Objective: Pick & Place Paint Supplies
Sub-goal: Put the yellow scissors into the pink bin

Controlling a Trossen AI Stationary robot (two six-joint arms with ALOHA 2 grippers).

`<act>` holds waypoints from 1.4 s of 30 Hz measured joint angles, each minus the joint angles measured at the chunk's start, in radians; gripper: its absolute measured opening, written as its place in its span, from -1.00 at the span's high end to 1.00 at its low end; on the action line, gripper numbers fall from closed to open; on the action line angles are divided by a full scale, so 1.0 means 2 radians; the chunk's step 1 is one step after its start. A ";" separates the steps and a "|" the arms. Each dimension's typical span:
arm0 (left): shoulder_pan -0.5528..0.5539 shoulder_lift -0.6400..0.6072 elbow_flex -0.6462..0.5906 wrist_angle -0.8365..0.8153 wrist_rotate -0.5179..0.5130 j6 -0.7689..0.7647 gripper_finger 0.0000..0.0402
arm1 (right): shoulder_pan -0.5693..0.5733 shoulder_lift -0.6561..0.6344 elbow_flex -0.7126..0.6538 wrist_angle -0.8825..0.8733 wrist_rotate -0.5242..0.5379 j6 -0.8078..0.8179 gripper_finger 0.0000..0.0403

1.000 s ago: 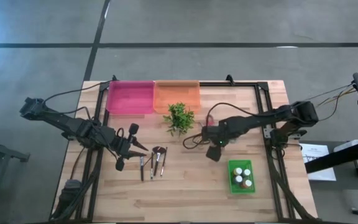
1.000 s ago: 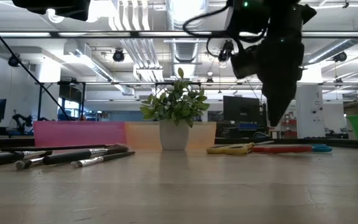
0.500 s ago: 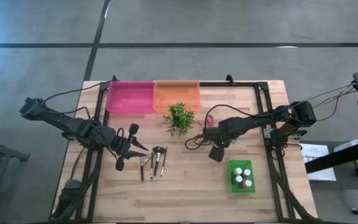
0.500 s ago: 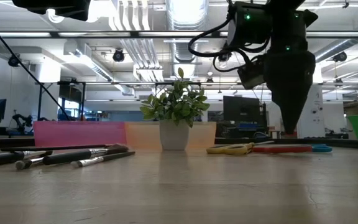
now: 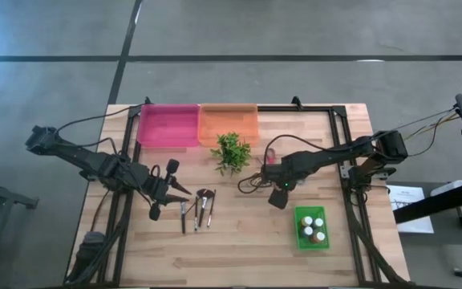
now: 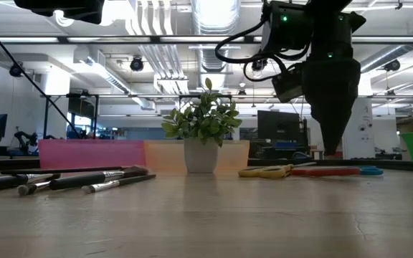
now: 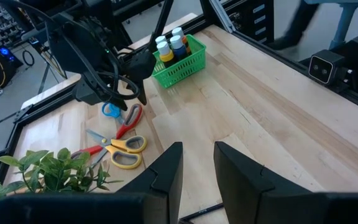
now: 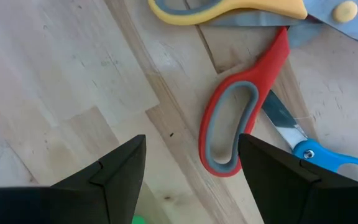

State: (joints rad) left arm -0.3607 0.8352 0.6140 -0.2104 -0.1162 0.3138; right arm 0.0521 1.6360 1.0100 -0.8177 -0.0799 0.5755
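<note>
The right gripper (image 5: 277,197) hangs above the table (image 5: 247,241) with its fingers spread and nothing between them, over the red-handled scissors (image 8: 241,118). The left gripper (image 5: 167,191) holds nothing, fingers a little apart, well above the table. The paint bottles (image 5: 313,228) stand in the green basket (image 5: 298,238).

Overhead and table-level views share the plant (image 5: 232,151).
</note>
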 joint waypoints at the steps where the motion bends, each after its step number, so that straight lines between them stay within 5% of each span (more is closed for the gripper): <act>1: 0.000 0.000 0.000 0.000 0.000 0.000 0.51 | 0.000 0.000 0.000 0.001 0.000 0.000 -0.25; 15: 0.000 0.000 0.000 0.000 0.000 0.001 0.51 | 0.000 0.000 0.003 0.068 0.001 -0.035 -0.25; 29: 0.000 0.000 0.000 0.000 0.000 0.001 0.51 | 0.000 0.001 0.002 0.132 0.001 -0.236 -0.25; 42: 0.000 0.000 0.000 0.000 0.000 0.001 0.51 | 0.000 0.001 -0.003 0.150 0.002 -0.250 -0.25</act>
State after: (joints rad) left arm -0.3607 0.8352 0.6140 -0.2100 -0.1165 0.3164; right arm 0.0518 1.6382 1.0043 -0.5179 -0.0755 0.0746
